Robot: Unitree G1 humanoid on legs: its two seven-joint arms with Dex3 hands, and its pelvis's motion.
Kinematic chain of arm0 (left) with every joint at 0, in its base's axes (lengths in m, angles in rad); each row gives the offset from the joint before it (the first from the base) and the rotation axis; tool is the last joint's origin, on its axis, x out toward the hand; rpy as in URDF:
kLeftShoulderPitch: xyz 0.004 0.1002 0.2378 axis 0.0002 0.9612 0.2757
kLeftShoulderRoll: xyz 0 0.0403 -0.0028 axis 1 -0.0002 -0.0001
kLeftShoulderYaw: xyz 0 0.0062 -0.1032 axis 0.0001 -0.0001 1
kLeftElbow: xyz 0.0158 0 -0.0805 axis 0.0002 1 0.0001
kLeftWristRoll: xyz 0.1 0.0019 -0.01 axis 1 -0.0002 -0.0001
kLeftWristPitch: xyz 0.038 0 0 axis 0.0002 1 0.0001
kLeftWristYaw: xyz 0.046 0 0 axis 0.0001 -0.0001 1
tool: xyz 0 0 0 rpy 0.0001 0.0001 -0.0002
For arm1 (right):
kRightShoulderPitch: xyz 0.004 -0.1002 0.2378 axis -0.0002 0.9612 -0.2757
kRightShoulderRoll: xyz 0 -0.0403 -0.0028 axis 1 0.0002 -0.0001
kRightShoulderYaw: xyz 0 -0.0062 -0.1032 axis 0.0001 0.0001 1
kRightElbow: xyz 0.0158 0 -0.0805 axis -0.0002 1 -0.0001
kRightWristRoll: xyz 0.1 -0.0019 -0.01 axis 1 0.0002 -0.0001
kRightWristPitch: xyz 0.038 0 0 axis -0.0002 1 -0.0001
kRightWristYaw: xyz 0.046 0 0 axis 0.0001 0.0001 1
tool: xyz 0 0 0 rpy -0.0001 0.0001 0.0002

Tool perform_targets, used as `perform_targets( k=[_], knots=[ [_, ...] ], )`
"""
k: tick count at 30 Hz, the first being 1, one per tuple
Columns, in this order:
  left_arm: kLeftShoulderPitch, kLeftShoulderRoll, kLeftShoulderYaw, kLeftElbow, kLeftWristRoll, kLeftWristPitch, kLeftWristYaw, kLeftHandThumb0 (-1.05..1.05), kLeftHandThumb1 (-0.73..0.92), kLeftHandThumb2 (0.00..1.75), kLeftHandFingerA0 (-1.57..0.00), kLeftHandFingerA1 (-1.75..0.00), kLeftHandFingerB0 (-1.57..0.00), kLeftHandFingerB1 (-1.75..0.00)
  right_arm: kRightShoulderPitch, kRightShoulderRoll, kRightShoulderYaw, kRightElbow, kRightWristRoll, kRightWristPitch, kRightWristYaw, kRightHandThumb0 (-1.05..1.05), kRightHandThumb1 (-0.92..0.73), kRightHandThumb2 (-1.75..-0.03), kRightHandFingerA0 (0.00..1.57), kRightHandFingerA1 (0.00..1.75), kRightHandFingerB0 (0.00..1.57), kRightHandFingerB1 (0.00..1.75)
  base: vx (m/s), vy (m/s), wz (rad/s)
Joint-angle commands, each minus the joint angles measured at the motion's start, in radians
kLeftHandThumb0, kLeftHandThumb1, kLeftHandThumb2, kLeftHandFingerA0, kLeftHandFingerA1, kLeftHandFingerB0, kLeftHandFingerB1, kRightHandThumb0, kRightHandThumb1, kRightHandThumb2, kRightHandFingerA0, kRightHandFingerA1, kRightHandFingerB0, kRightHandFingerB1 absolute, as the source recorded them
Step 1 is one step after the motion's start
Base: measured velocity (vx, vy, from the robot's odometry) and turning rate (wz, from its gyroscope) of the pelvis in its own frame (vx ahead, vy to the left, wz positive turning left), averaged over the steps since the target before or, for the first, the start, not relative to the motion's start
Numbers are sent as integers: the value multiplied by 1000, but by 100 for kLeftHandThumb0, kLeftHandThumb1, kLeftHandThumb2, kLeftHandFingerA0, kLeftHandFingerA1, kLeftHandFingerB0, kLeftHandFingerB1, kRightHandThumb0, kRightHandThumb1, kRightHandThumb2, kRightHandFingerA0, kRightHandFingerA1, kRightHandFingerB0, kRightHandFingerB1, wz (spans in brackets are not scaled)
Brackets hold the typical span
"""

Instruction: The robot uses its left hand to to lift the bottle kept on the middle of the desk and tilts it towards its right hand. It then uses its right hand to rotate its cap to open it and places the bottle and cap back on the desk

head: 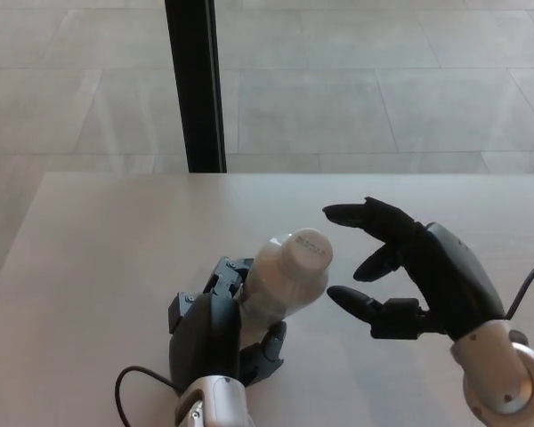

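A pale, whitish bottle is held above the desk, tilted to the right, its round cap pointing toward my right hand. My left hand is shut on the bottle's body from the left and below. My right hand hovers just right of the cap with thumb and fingers spread apart, its fingertips a short way from the cap and not touching it. The bottle's lower part is hidden by my left hand.
The light beige desk spreads to both sides of the hands. A black vertical post stands behind the desk's far edge, over a tiled floor. A black cable loops by my left wrist.
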Motion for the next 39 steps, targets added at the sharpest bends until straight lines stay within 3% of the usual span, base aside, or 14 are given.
perform_targets(
  k=[1,10,11,12,16,17,22,27,29,33,35,36,37,39],
  knots=[
    [32,10,-3,14,54,103,-27,18,92,76,-49,-148,-49,-102,-10,8,26,-11,-156,36,-61,-62,-46,-87,79,92,34,54,0,0,0],
    [51,3,1,25,74,84,-26,15,92,70,-50,-145,-45,-90,-8,31,13,-21,-159,26,-29,-56,-45,-90,75,89,32,54,0,0,0],
    [50,-9,14,27,69,103,-26,12,92,73,-48,-148,-46,-88,-4,32,13,-27,-161,18,-28,-60,-58,-59,79,94,40,41,0,0,0],
    [53,-6,11,27,76,109,-31,14,92,73,-57,-101,-40,-61,1,34,15,-42,-159,11,-22,-59,-61,-59,81,98,40,41,0,0,0],
    [60,-3,14,34,84,105,-39,21,78,93,-65,-103,-41,-68,2,38,21,-69,-167,18,-7,-62,-57,-61,80,98,38,42,0,0,0],
    [62,-3,16,33,85,109,-43,10,92,71,-49,-145,-49,-79,0,41,23,-76,-169,20,-3,-61,-57,-61,80,98,38,43,0,0,0],
    [73,-10,25,30,98,129,-49,5,92,66,-58,-98,-41,-59,-1,48,18,-97,-170,15,7,-59,-61,-59,81,97,39,43,0,0,0],
    [76,-15,34,33,105,124,-54,8,92,70,-51,-121,-45,-64,13,44,25,-123,-170,15,33,-58,-61,-59,81,98,40,42,0,0,0],
    [77,-11,31,38,111,113,-55,17,80,88,-64,-101,-40,-64,20,43,26,-132,-162,10,44,-57,-61,-58,81,98,41,42,0,0,0],
    [74,-17,34,41,120,122,-53,10,92,65,-60,-126,-50,-77,36,43,41,-160,-175,18,61,-56,-61,-59,82,101,42,41,0,0,0],
    [76,-15,27,38,131,130,-58,8,92,68,-53,-82,-40,-57,36,40,44,-151,-184,13,58,-59,-61,-59,82,103,43,42,0,0,0],
    [79,-15,28,36,131,127,-61,8,92,69,-54,-94,-42,-59,37,37,42,-142,-182,4,56,-61,-48,-87,85,98,38,54,0,0,0],
    [81,-20,33,38,130,125,-58,9,92,69,-49,-120,-46,-63,43,34,40,-139,-180,2,58,-58,-61,-59,82,103,44,42,0,0,0],
    [82,-24,39,33,129,137,-64,8,92,70,-50,-131,-46,-63,45,35,39,-130,-179,0,57,-60,-47,-86,85,99,39,54,0,0,0]
  ],
)
